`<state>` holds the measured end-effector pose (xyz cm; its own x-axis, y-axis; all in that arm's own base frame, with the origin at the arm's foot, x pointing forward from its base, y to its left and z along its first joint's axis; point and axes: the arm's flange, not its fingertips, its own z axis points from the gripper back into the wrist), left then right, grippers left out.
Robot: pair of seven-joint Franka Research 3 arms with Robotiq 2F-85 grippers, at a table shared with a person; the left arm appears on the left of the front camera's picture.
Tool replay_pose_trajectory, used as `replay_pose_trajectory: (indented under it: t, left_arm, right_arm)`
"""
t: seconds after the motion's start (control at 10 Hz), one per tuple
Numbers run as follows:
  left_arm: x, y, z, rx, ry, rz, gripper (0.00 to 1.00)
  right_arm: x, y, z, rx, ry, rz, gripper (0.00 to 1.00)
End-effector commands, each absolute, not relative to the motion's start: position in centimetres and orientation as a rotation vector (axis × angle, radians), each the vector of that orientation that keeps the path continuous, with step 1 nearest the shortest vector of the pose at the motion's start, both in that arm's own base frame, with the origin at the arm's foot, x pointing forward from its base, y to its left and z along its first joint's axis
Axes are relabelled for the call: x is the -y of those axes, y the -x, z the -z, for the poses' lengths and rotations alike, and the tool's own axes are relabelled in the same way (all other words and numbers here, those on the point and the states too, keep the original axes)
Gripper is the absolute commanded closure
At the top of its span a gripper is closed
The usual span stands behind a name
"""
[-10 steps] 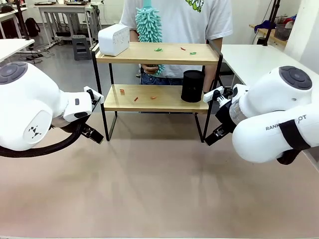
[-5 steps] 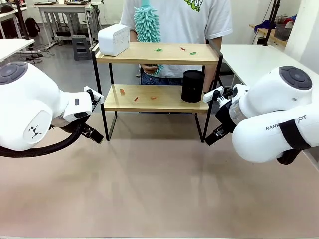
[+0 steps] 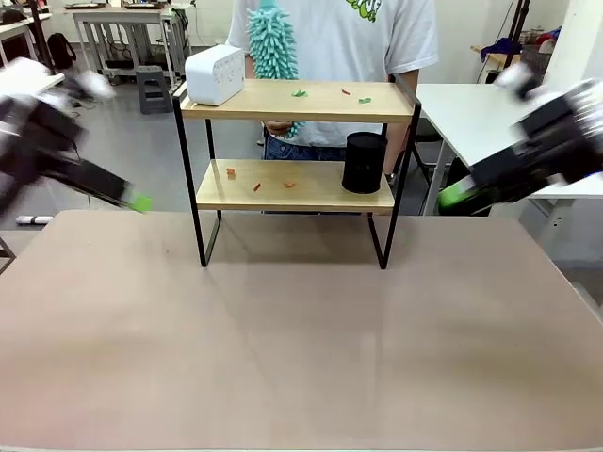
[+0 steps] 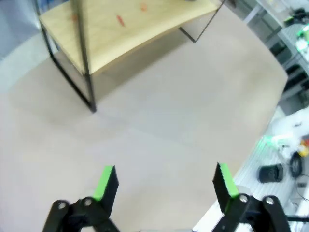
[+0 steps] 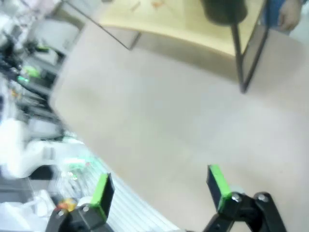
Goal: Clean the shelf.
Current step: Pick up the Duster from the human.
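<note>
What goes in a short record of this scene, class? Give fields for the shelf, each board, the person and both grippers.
Shelf: two-tier rack on the brown table
Top board: white box at left end; few small scraps
Lower board: black cylinder at right; more scraps
Person: behind the shelf, holding a teal duster
Left gripper: open, empty
Right gripper: open, empty

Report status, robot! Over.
Left tool open, empty. Right tool open, empty. Black-framed two-tier wooden shelf: scraps on both boards. White box, black cylinder in the way.
</note>
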<state>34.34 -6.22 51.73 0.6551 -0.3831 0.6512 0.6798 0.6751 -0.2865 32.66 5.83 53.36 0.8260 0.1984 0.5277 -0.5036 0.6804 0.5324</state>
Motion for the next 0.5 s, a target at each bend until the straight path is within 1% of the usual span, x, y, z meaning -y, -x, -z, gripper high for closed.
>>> replay_pose_trajectory:
  t: [0.0,0.1,0.2,0.3,0.4]
  left_arm:
    - [-4.1,-30.9,-49.8,0.665,0.721,0.431,0.00]
    - [-8.5,-30.3,-48.4,0.731,0.851,0.281,0.00]
    - [-12.0,-29.7,-46.1,0.806,0.981,0.153,0.00]
    - [-14.0,-30.2,-43.1,0.829,1.000,0.052,0.00]
    - [-14.4,-32.0,-40.2,0.747,1.005,-0.067,0.00]
  right_arm:
    - [4.8,-32.2,-53.2,0.475,-0.960,-0.110,0.00]
    - [9.4,-31.8,-51.1,0.508,-1.075,0.036,0.00]
    - [12.6,-31.8,-48.0,0.515,-1.130,0.189,0.00]
    - [13.8,-32.4,-44.5,0.476,-1.145,0.286,0.00]
    - [12.2,-33.7,-41.0,0.429,-1.032,0.304,0.00]
